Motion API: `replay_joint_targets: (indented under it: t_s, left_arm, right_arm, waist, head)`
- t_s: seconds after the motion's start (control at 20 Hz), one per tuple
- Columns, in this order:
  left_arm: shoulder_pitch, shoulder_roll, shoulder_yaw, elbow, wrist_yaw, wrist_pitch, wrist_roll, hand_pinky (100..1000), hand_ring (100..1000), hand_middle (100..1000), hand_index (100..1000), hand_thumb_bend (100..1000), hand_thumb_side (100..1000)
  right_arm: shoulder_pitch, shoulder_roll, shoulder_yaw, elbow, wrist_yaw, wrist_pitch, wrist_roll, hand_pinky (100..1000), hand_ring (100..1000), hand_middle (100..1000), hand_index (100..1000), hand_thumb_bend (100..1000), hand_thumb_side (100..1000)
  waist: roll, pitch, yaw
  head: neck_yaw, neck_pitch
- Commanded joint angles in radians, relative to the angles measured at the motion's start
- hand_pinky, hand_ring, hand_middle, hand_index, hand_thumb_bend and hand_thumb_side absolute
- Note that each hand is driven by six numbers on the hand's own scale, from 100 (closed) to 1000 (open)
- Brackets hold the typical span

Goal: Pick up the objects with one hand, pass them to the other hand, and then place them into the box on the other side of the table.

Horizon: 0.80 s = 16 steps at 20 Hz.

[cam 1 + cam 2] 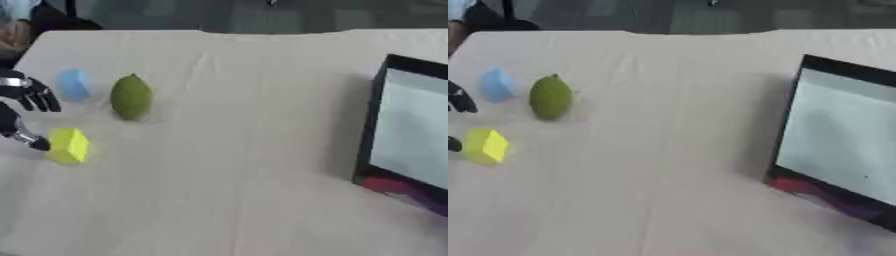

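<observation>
Yellow block [68,145]: on the counter [236,165] at the left, just beside the left hand's thumb tip.
Others: green fruit [131,97] and blue block [73,84] lie nearby, unpicked.
Box [411,127]: far right, nothing visible inside.
Progress: all 3 remain, I judge.
Left hand [22,95]: fingers spread apart, holding nothing.

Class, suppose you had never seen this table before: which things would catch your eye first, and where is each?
The green lemon-shaped fruit stands left of centre, with a blue block beyond it and a yellow block nearer. The black left hand reaches in at the left edge beside the yellow block. A black-rimmed box fills the right side.
</observation>
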State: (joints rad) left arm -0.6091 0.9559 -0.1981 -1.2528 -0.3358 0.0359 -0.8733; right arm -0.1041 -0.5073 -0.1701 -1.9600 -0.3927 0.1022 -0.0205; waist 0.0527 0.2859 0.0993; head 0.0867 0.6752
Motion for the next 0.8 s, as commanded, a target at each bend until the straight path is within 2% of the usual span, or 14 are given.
replay_joint_targets:
  t_s: [0.05,0.8]
  left_arm:
    - [0.0,0.023,0.004,0.003,-0.017,-0.008,0.017,836,805,735,751,727,225]
    - [0.02,-0.007,-0.013,0.03,-0.032,-0.018,0.12,822,789,700,742,715,287]
  right_arm:
    - [-0.002,-0.036,-0.002,-0.01,0.004,-0.001,0.007,1000,1000,1000,1000,100,582]
    - [-0.001,-0.035,0.001,-0.008,0.01,0.0,0.013,1000,1000,1000,1000,100,583]
  waist:
    - [0.012,-0.029,0.002]
    - [0.011,-0.029,0.001]
  head:
    - [0.002,-0.004]
    - [0.007,-0.004]
